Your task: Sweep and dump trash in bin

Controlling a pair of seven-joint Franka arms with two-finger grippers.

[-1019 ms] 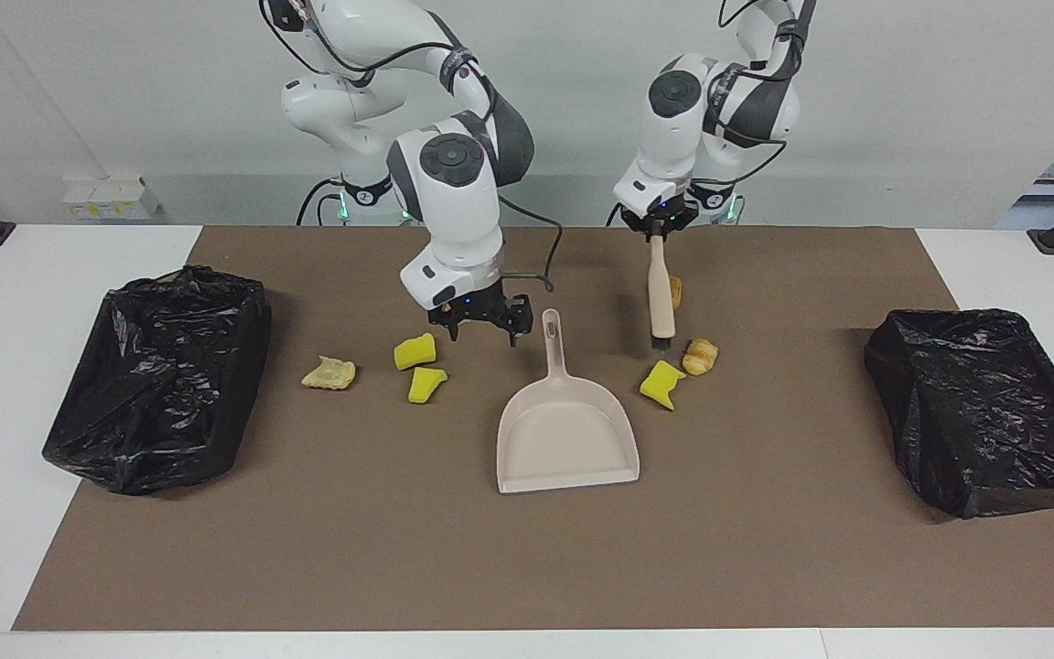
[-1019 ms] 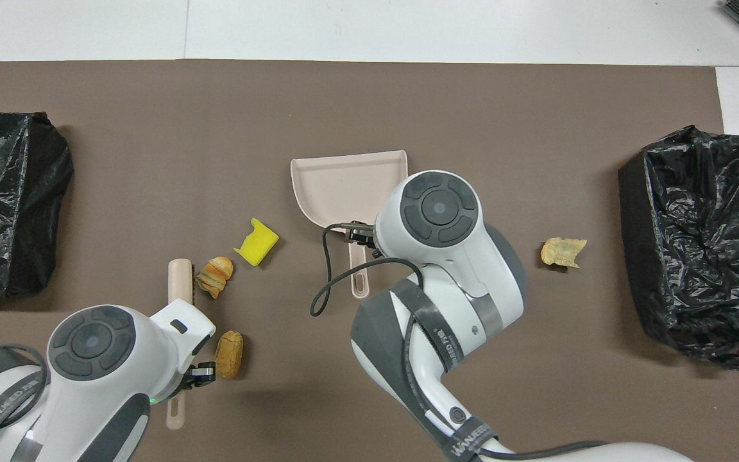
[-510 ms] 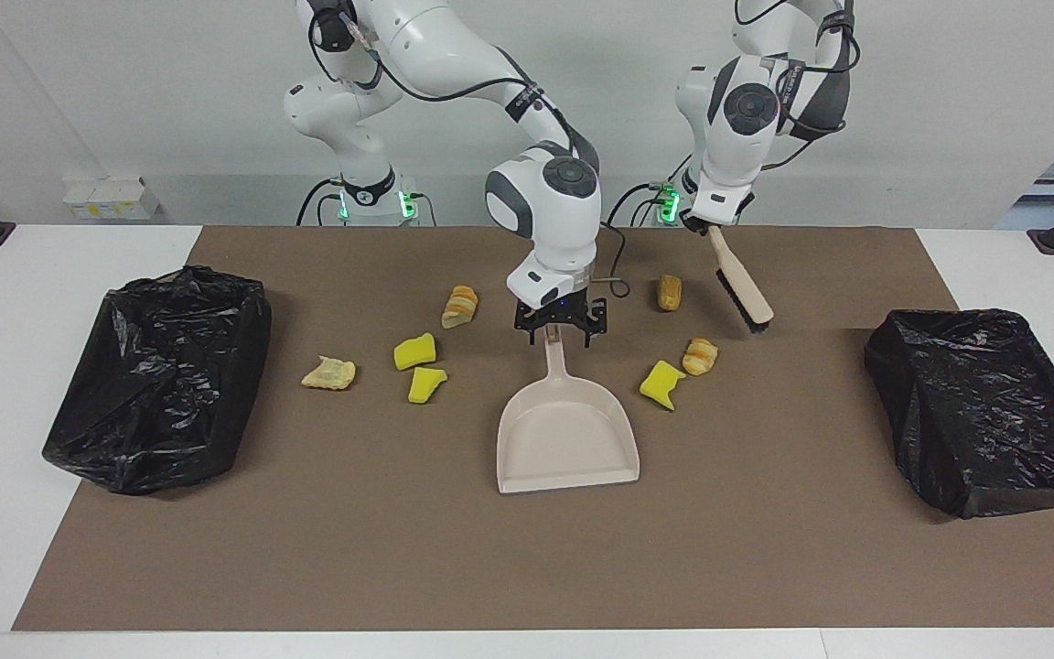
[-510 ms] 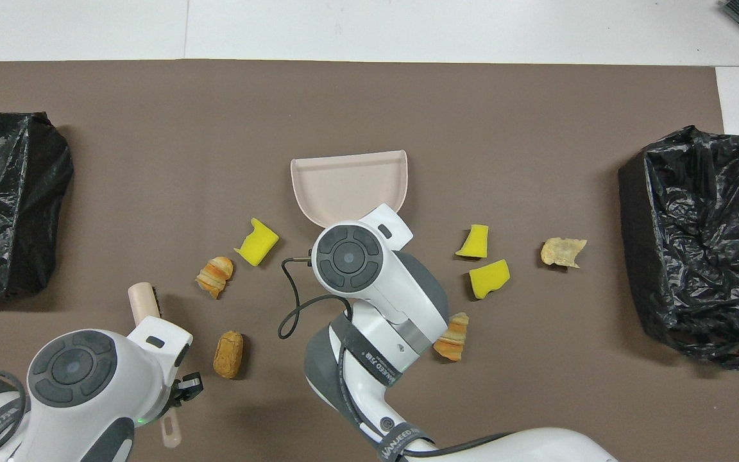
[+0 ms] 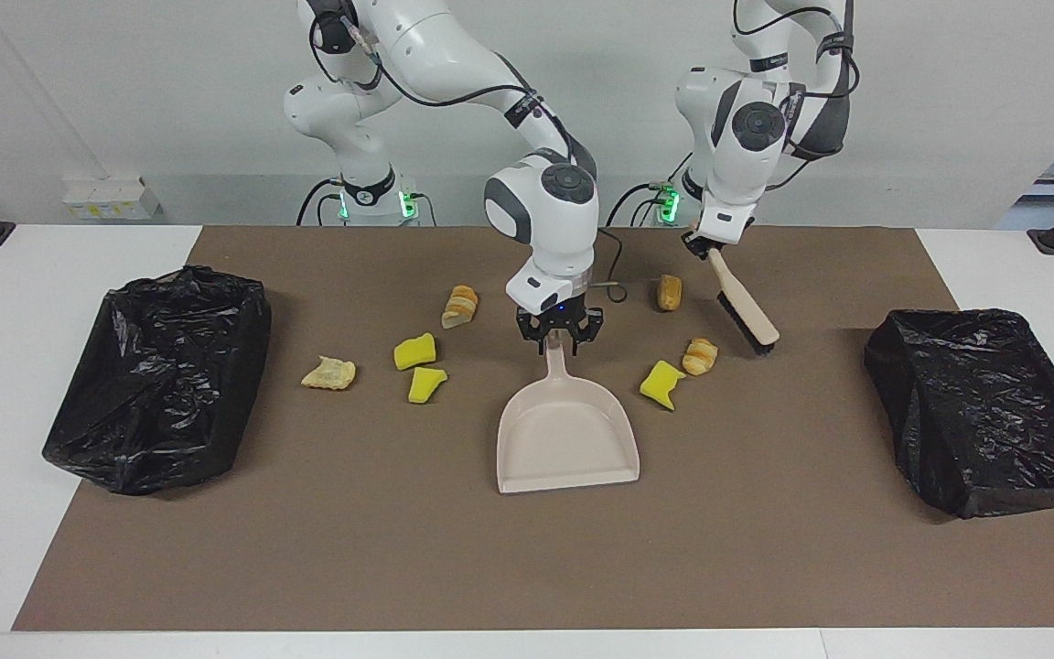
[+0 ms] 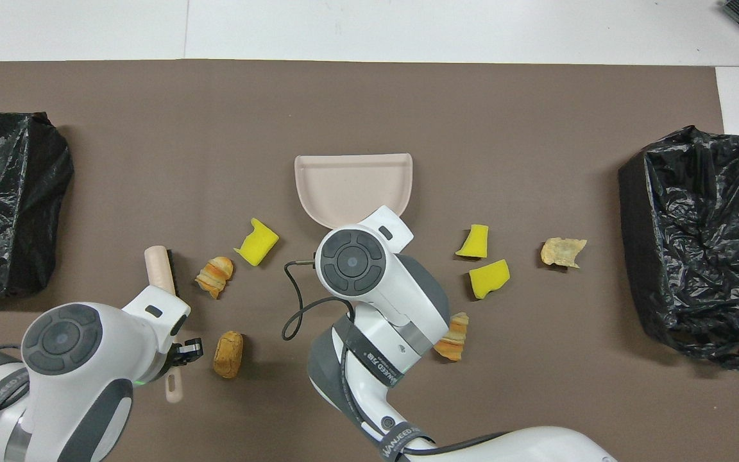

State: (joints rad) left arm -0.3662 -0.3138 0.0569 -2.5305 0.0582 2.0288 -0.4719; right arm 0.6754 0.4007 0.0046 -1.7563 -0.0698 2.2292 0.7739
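Observation:
The beige dustpan [image 5: 568, 437] lies flat mid-mat, handle toward the robots; it also shows in the overhead view [image 6: 353, 187]. My right gripper [image 5: 560, 335] is down on the handle, fingers closing around it. My left gripper [image 5: 706, 245] is shut on the handle of the brush [image 5: 748, 313], which tilts with its bristles low beside a croissant scrap [image 5: 700, 356]. Other trash on the mat: a yellow chunk [image 5: 661, 383], a bread roll [image 5: 669, 292], another croissant [image 5: 460, 306], two yellow chunks [image 5: 414, 351] [image 5: 425, 384], and a tan scrap [image 5: 328, 372].
A black-bagged bin [image 5: 161, 375] stands at the right arm's end of the table, another [image 5: 984, 407] at the left arm's end. In the overhead view my right arm [image 6: 376, 301] covers the dustpan handle. The brown mat [image 5: 527, 558] covers most of the table.
My right gripper moved from over the yellow chunks to the dustpan handle and came down on it; the dustpan shifted slightly. My left gripper swung the brush toward its own end, then lowered it a little.

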